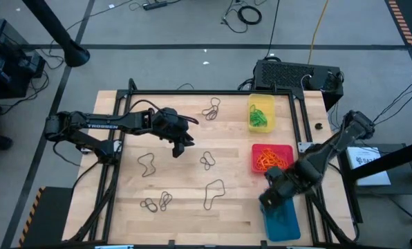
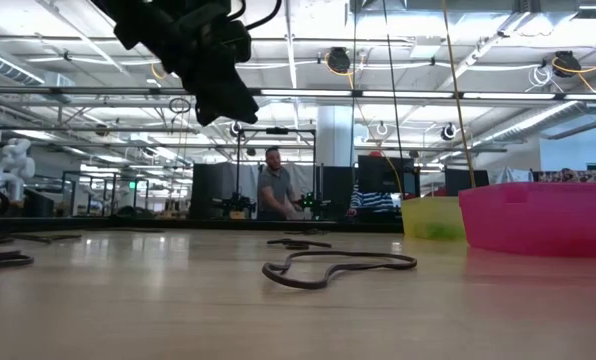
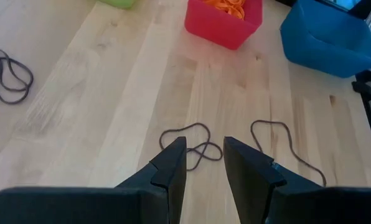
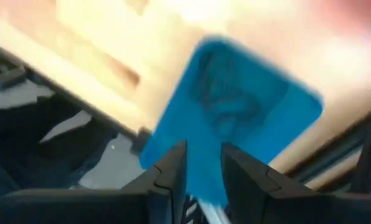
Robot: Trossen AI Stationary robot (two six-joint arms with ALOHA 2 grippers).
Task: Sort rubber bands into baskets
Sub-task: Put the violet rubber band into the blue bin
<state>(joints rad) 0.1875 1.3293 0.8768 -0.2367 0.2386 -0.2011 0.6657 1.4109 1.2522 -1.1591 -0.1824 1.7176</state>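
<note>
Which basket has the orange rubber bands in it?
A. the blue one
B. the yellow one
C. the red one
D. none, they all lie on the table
C: the high view shows a tangle of orange bands inside the red basket, while the yellow basket holds green ones.

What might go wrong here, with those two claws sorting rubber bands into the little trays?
The right gripper hangs open over the blue basket, which sits at the table's edge; a band dropped off-centre could fall outside. The left gripper, also open, hovers over bare table near separate dark bands, so it might grab none.
</note>
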